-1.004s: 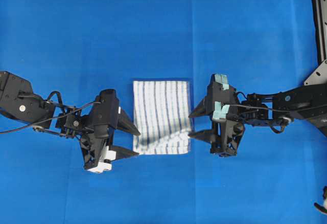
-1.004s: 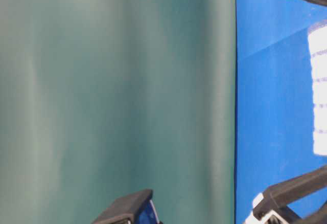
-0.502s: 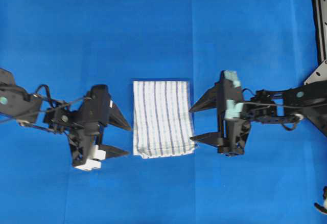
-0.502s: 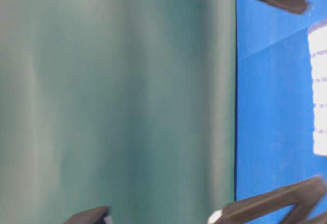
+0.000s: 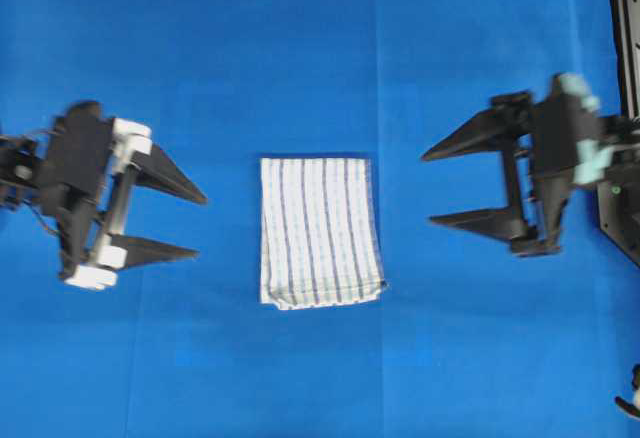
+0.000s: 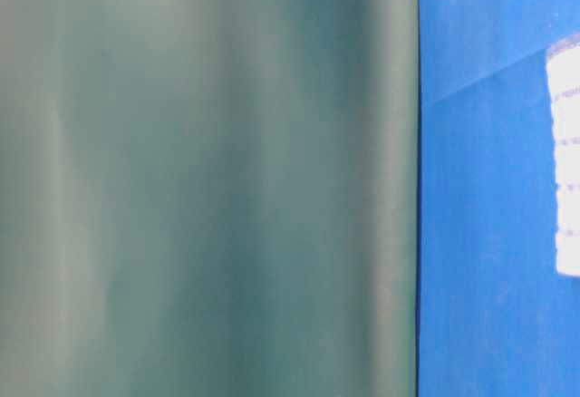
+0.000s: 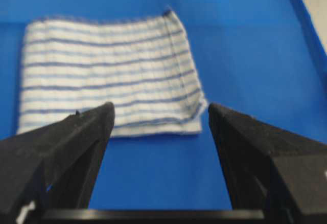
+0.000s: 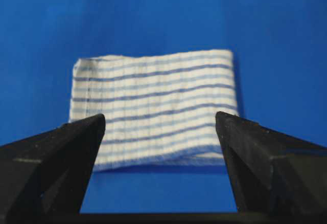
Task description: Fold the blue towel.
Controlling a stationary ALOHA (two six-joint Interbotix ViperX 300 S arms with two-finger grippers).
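A: Where is the white rectangular cloth towel with thin blue stripes (image 5: 320, 231)?

B: Folded flat on the blue surface (image 5: 320, 48).

A: And both end effectors?

B: Left end effector (image 5: 188, 224) and right end effector (image 5: 440, 184) flank the towel, well apart from it, both spread wide, empty.

The white rectangular cloth towel with thin blue stripes (image 5: 320, 231) lies flat and alone at the middle of the blue-covered bench (image 5: 320, 48), with bare covering on all four sides. The black left gripper (image 5: 190, 223) and black right gripper (image 5: 432, 186) stand well apart from its long sides, jaws spread wide, leaving open lanes. A black frame (image 5: 625, 28) lines the far right edge.
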